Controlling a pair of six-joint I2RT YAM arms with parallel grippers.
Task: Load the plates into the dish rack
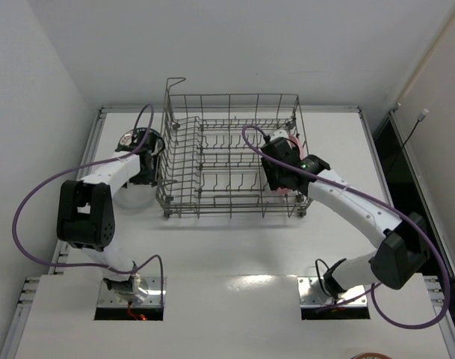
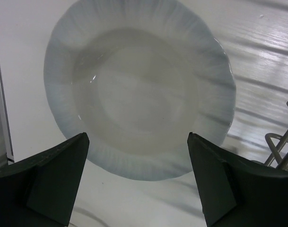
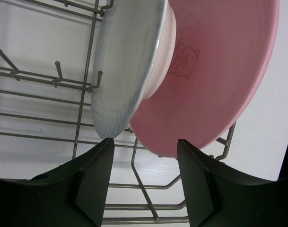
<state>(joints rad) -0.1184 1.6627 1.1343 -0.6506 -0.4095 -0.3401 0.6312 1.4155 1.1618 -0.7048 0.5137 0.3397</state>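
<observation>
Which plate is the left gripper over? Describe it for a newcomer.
Start at the wire dish rack on the table. Just outside its left wall, lying flat below the open left gripper, is a whitish plate with a fluted, faintly blue rim. Unlike the pink plate, it isn't standing in the rack.

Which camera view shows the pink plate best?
The right wrist view: the pink plate fills much of it, standing on edge in the dish rack beside a whitish plate. The top external view shows only pink slivers under the right arm; the left wrist view, none.
</observation>
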